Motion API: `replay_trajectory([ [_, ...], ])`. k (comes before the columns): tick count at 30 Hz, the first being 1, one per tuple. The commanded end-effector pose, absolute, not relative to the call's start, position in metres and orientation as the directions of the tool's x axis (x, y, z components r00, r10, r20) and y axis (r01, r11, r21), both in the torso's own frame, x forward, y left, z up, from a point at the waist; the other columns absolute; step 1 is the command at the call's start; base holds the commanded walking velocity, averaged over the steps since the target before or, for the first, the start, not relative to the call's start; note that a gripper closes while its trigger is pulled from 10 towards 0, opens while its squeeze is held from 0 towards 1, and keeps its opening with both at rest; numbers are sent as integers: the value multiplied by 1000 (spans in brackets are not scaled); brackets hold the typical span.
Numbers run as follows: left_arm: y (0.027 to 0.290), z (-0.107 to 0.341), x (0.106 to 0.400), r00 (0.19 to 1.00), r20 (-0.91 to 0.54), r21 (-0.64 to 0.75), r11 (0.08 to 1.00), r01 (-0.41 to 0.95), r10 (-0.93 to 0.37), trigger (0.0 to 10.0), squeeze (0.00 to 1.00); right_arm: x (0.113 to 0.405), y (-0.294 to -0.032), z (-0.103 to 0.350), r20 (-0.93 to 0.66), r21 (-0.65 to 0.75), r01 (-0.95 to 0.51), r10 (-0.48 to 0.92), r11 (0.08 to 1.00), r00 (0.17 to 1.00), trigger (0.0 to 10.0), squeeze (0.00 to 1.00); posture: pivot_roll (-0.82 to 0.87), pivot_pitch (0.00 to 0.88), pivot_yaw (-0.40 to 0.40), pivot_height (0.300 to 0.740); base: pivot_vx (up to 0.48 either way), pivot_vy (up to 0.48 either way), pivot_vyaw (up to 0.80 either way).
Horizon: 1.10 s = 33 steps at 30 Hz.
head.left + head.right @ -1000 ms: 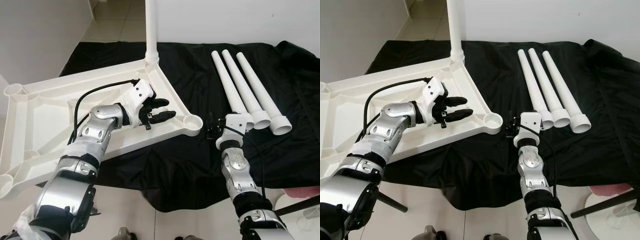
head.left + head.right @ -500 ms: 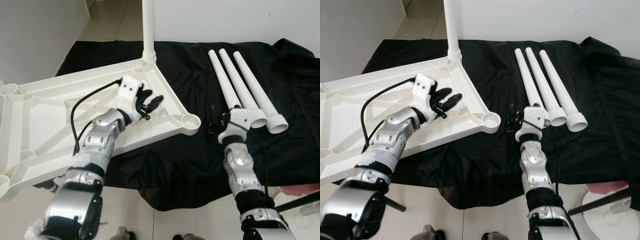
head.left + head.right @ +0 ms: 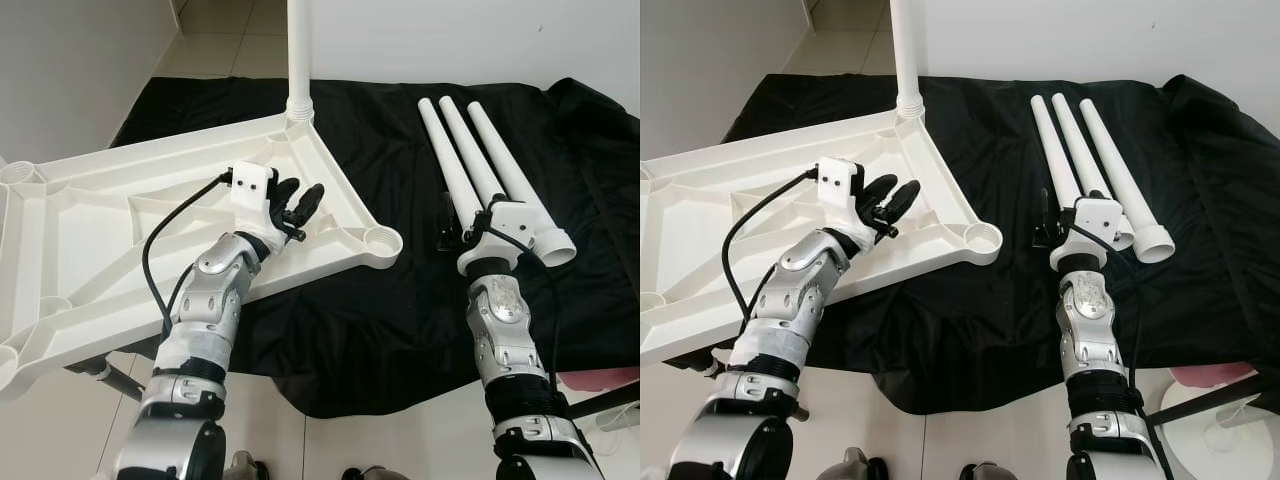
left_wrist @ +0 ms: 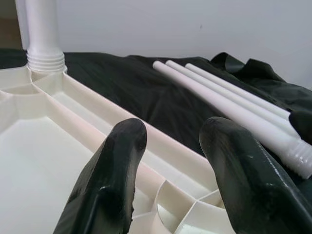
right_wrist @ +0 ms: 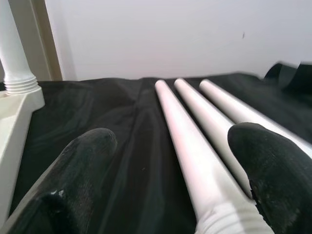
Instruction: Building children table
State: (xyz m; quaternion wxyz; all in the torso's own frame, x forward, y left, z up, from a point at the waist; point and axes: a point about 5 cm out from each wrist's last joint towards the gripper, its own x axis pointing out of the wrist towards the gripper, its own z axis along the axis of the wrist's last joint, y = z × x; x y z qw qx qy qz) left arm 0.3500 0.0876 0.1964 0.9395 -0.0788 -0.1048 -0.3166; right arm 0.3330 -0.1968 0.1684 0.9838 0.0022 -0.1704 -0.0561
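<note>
A white plastic table top [image 3: 90, 230] lies underside up, partly on the black cloth. One white leg [image 3: 299, 60] stands screwed into its far corner; the near-right corner socket [image 3: 383, 240] holds nothing. Three loose white legs [image 3: 480, 165] lie side by side on the cloth. My left gripper [image 3: 302, 197] is open above the table top's underside, close to its right rim [image 4: 161, 161]. My right gripper [image 5: 173, 139] is open at the near ends of the loose legs, its fingers on either side of the leftmost leg [image 5: 195, 161], not closed on it.
The black cloth [image 3: 380, 330] covers a table ahead, with pale tiles [image 3: 220, 50] beyond and a white wall [image 3: 70, 60] to the left. A pink object [image 3: 612, 384] and a dark stand leg [image 3: 600, 400] sit at the lower right.
My left gripper has swung from pointing right to pointing away, further up the table's underside. My right gripper has risen at the leftmost loose leg's near end.
</note>
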Motion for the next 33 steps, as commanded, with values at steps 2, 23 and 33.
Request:
replay_trajectory([
  [2, 93, 195, 351, 879, 229, -135, 880, 454, -418, 10000, 0, 329, -204, 160, 291, 76, 145, -161, 987, 943, 10000, 1000, -34, 63, 9, 740, 0, 0, 0],
  [23, 90, 204, 344, 867, 275, -79, 889, 451, -415, 10000, 0, 344, -224, 155, 164, 7, 159, -158, 987, 974, 10000, 0, -28, 27, -7, 740, 0, 0, 0],
  [33, 67, 204, 327, 797, 271, 41, 834, 551, -540, 10000, 0, 357, -240, 153, 80, 14, 151, -152, 988, 985, 10000, 0, -1, 19, -3, 740, 0, 0, 0],
])
